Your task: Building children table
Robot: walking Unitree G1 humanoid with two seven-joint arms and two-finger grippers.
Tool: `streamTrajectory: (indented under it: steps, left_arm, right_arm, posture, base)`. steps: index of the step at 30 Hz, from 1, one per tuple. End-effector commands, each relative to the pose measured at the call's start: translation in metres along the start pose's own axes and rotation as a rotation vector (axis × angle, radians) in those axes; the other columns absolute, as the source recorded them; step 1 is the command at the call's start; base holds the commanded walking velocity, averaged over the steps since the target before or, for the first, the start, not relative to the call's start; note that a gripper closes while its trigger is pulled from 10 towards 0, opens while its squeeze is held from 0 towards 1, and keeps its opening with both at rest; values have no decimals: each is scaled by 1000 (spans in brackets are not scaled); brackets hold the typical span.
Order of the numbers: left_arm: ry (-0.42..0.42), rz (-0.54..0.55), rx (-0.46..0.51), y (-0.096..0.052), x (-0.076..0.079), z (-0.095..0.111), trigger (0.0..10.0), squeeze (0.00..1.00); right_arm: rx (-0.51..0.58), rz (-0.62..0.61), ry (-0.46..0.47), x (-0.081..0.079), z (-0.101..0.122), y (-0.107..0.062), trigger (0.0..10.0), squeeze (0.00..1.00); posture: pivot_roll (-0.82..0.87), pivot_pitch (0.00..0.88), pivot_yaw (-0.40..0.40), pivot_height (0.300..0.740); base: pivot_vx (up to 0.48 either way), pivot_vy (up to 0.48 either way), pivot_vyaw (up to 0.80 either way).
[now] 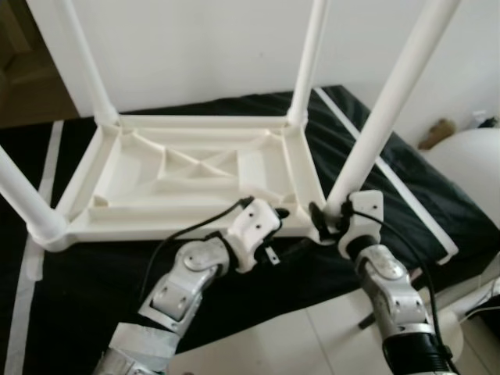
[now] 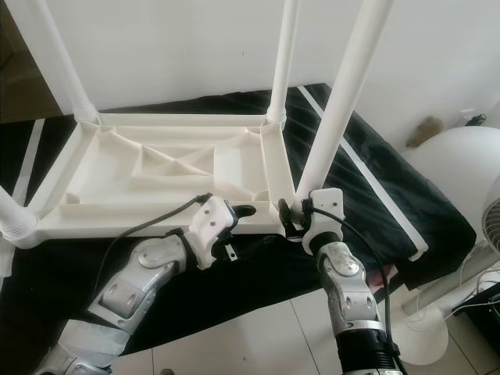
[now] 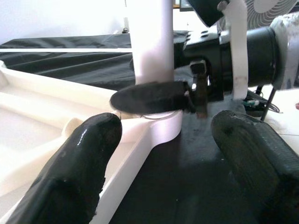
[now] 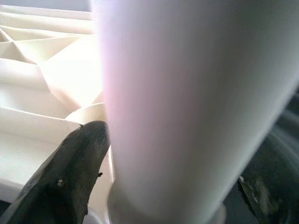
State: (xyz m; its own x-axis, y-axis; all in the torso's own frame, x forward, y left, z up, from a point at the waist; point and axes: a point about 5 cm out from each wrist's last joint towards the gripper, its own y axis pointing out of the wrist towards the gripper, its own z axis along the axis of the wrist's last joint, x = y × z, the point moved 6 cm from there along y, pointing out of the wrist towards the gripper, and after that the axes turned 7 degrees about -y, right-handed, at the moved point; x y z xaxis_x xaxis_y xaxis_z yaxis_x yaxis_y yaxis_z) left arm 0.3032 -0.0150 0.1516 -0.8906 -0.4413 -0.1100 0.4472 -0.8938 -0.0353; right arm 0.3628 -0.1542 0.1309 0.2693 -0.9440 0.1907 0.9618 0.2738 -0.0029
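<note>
Right gripper [image 2: 294, 217] is clamping the base of the near-right leg [image 1: 388, 105], one black finger [image 4: 70, 177] on each side of the white tube, right where it is meeting the corner socket of the table [image 1: 187, 176]. That table is lying upside down on a black sheet [image 1: 406, 180] with white stripes, its ribbed underside facing up and its four legs standing in the corners, pointing at the ceiling. The sheet is spreading across a raised work surface against a white wall [image 1: 195, 47], with pale tiles [image 1: 297, 336] showing at the near edge.

Left gripper [image 1: 275, 214] is sitting at the table's near rim, just beside that same corner, fingers [image 3: 74, 172] spread apart and gripping nothing; its wrist view is looking straight at the leg base and the right gripper's finger across it. A black cable [image 1: 187, 231] is looping from the left wrist back along the silver arm.

Off to the right, a white fan [image 2: 461, 203] is standing on the tiles, and a small brown object [image 1: 437, 133] is lying by the wall.
</note>
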Motion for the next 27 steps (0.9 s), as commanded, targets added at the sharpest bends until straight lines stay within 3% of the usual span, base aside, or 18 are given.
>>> streamTrajectory:
  steps: [1,6,13,14,15,16,26,27]
  left_arm:
    - [12,-31,0,-1,6,0,10000,0]
    - [14,-60,-2,-3,8,2,10000,0]
    - [11,-82,-11,-4,9,2,10000,0]
    - [11,-86,-15,-5,8,1,10000,0]
    - [11,-86,-15,-5,8,1,10000,0]
    - [23,-82,-21,-5,6,1,10000,0]
    - [23,-65,-21,-5,4,0,10000,0]
    - [21,-63,-21,-5,4,0,10000,0]
  right_arm:
    - [3,47,-5,-5,-2,1,10000,0]
    - [39,189,-69,-8,6,6,10000,0]
    - [48,256,-104,-8,11,11,10000,0]
    - [46,279,-117,-8,11,12,7373,0]
    - [46,279,-117,-8,11,12,7373,0]
    - [24,308,-135,-6,6,13,0,0]
    - [-24,330,-116,-8,-9,8,0,0]
    - [-29,321,-109,-6,-10,7,1255,0]
  posture:
    - [-46,19,-32,740]
    - [-44,15,-23,740]
    - [-48,15,-11,740]
    - [-48,16,-10,740]
    - [-48,16,-10,740]
    - [-46,17,-13,740]
    - [-45,25,-15,740]
    - [-46,30,-15,740]
  base:
    - [0,0,0]
    - [0,0,0]
    - [0,0,0]
    - [0,0,0]
    - [0,0,0]
    - [0,0,0]
    - [0,0,0]
    - [0,0,0]
